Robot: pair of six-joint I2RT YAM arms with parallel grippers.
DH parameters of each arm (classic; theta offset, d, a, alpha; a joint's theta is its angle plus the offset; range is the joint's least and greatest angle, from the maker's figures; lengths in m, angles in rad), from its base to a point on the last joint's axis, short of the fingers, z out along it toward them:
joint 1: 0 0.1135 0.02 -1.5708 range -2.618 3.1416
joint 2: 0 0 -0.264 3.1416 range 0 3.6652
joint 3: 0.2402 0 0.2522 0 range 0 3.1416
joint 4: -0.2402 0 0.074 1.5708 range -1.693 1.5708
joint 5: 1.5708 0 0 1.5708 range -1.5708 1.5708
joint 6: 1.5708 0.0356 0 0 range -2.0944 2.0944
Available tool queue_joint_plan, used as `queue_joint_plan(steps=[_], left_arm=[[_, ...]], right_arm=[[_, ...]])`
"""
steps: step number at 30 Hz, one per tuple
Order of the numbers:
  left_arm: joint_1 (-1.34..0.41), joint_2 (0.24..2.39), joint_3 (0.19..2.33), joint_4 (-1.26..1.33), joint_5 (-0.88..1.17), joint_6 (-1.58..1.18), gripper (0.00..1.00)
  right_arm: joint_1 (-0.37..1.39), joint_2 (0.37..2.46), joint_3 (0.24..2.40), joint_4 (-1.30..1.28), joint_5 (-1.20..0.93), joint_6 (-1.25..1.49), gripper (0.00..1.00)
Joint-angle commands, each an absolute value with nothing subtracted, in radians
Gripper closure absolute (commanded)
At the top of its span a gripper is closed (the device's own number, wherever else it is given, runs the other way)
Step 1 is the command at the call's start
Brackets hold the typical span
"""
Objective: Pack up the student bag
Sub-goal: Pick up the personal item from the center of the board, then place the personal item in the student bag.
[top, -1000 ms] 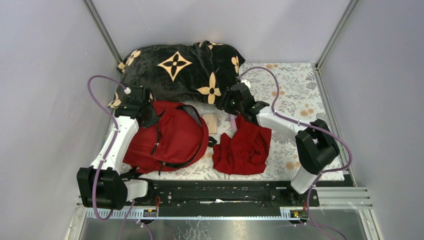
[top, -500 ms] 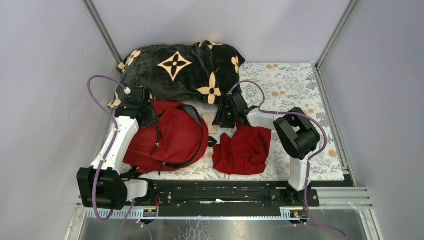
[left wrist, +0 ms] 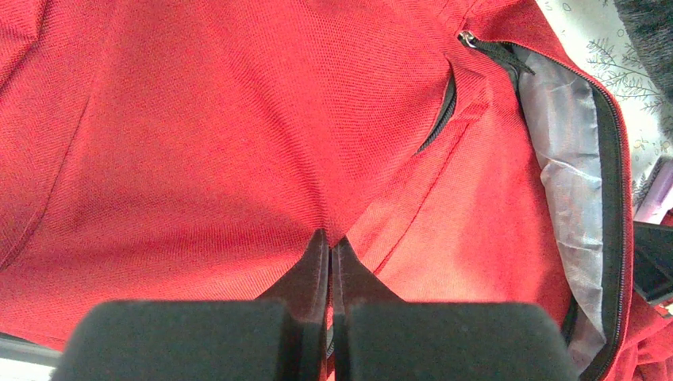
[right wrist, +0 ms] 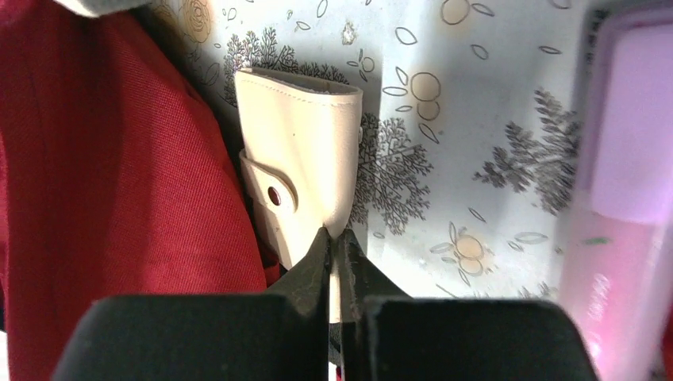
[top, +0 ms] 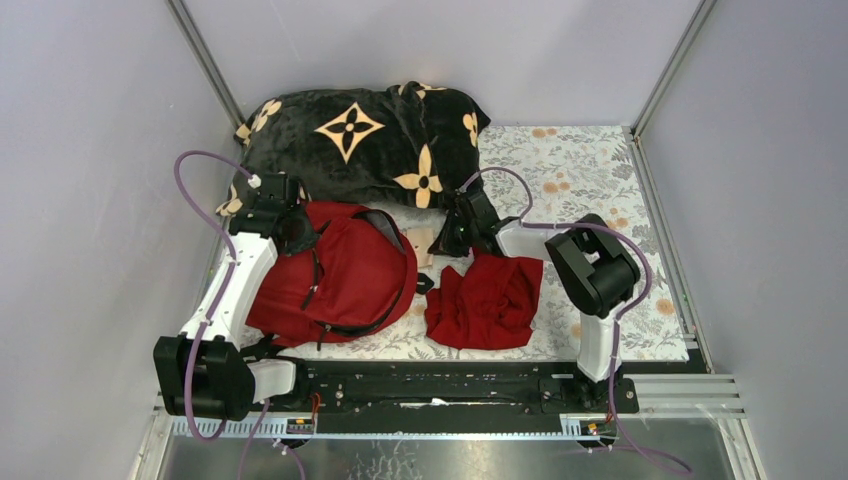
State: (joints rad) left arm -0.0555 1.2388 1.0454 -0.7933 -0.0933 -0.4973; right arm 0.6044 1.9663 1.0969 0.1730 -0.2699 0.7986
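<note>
My left gripper (left wrist: 328, 242) pinches large red fabric backpack (left wrist: 198, 143) at jaw tips; right gripper (right wrist: 337, 238) pinches near edge of cream leather snap pouch (right wrist: 305, 159).

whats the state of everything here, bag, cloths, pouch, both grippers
red fabric backpack, lying flat, main zip open, grey lining showing
left gripper, shut, pinching the backpack's fabric
cream leather pouch, flat on the floral table cover, one end gripped
right gripper, shut on the pouch's end
dark-red plain cloth, crumpled, lying loose
black plush blanket with tan flowers, bunched at the back
</note>
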Motion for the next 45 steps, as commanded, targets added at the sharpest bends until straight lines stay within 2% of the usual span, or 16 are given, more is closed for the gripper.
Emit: queue_joint_plan(steps=[1, 8, 14, 19, 28, 37, 45], left_arm=[[-0.046, 1.211, 1.049, -0.737, -0.089, -0.490, 1.00], [-0.046, 1.207, 1.053, -0.738, -0.090, -0.490, 1.00], [-0.046, 1.197, 1.045, -0.719, -0.115, -0.496, 1.00], [-0.044, 1.197, 1.054, -0.718, -0.115, -0.501, 1.00], [-0.038, 1.187, 1.070, -0.721, -0.080, -0.489, 1.00], [-0.038, 1.184, 1.067, -0.713, -0.025, -0.485, 1.00], [-0.039, 1.156, 1.076, -0.721, -0.036, -0.476, 1.00]], right_arm=[[0.587, 1.819, 1.086, 0.121, -0.175, 0.747, 1.00], [0.587, 1.594, 1.067, 0.074, -0.086, 0.683, 1.00], [0.615, 1.539, 1.112, 0.137, -0.278, 0.698, 1.00], [0.715, 1.670, 1.192, 0.247, -0.462, 0.789, 1.00], [0.858, 2.009, 1.439, 0.455, -0.640, 0.991, 1.00], [0.869, 2.181, 1.622, 0.369, -0.591, 1.025, 1.00], [0.852, 2.217, 1.657, 0.273, -0.472, 1.009, 1.00]])
